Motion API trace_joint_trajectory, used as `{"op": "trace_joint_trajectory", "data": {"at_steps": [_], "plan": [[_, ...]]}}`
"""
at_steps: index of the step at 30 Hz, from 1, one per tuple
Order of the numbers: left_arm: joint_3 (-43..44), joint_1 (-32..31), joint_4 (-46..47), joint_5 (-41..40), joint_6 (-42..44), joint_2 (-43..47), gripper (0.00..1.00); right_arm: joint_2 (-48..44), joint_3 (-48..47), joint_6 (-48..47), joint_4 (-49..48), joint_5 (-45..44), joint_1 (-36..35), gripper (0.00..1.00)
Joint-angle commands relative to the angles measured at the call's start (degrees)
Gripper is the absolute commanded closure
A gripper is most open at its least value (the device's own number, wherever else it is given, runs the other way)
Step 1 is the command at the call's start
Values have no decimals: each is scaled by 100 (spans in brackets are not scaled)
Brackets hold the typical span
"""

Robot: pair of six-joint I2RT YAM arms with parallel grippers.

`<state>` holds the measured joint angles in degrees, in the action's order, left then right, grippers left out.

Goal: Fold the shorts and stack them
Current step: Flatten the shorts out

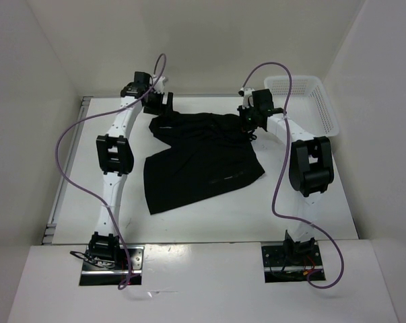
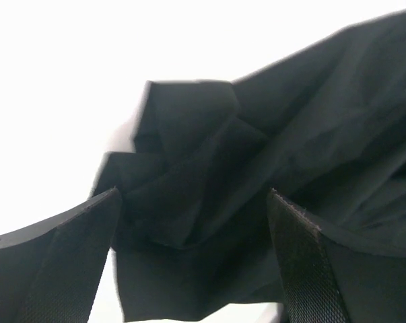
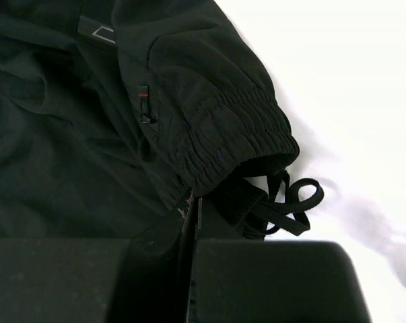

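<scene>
The black shorts (image 1: pixel 199 158) lie spread on the white table, far edge bunched between the two arms. My left gripper (image 1: pixel 163 106) is open at the far left corner of the shorts; in the left wrist view its fingers (image 2: pixel 303 256) stand wide apart over crumpled black fabric (image 2: pixel 209 195). My right gripper (image 1: pixel 248 122) is shut on the elastic waistband (image 3: pixel 223 145) at the far right of the shorts; the jaws meet on the fabric, and the drawstring loop (image 3: pixel 297 202) hangs beside them.
A white plastic basket (image 1: pixel 303 101) stands at the far right corner, just behind the right arm. White walls close in the table on the left, back and right. Purple cables loop over both arms.
</scene>
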<state>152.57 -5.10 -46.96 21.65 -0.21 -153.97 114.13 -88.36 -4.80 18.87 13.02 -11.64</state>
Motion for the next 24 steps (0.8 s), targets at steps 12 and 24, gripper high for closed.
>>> {"op": "trace_joint_trajectory", "data": {"at_steps": [12, 24], "plan": [[1732, 343, -348, 865, 21, -976, 6, -426, 152, -250, 90, 122, -146, 100], [1732, 502, -463, 1499, 21, -1205, 26, -426, 152, -250, 90, 175, -198, 100]]}}
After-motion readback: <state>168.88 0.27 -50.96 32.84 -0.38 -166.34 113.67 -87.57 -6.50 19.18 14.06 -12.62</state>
